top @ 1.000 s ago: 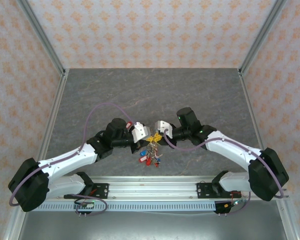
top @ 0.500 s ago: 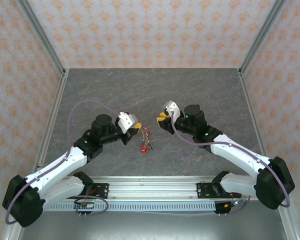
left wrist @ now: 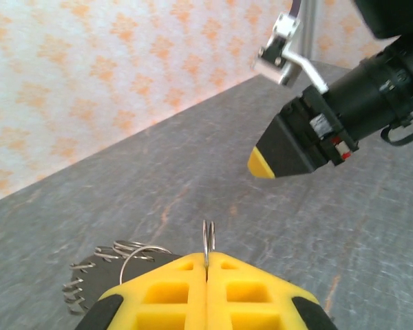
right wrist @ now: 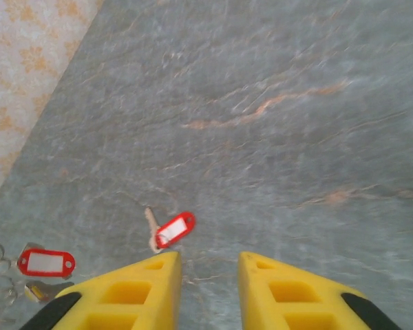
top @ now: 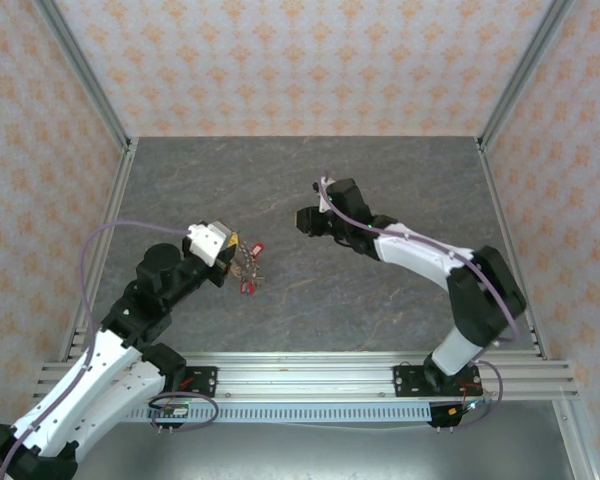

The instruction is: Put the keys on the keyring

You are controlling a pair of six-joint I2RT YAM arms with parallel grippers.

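My left gripper (top: 235,250) is shut on the keyring (left wrist: 207,240), a thin metal ring standing upright between the yellow fingertips. More wire loops (left wrist: 124,252) fan out to its left. A bunch of red-tagged keys (top: 248,275) hangs under this gripper over the grey table. My right gripper (top: 302,218) hovers to the right of it, apart, jaws open with nothing between them. Its yellow tip (left wrist: 261,165) faces the left gripper. Below the right gripper (right wrist: 208,258) a key with a red tag (right wrist: 173,229) lies flat on the table. Another red tag (right wrist: 47,262) lies further left.
The grey stone-patterned table (top: 380,180) stretches bare behind and to the right of both grippers. Patterned walls and metal posts (top: 90,80) enclose it on three sides. The mounting rail (top: 310,385) runs along the near edge.
The two grippers have drawn apart. The left one moved left carrying the keyring and keys. The right one moved back and away, and its jaws opened.
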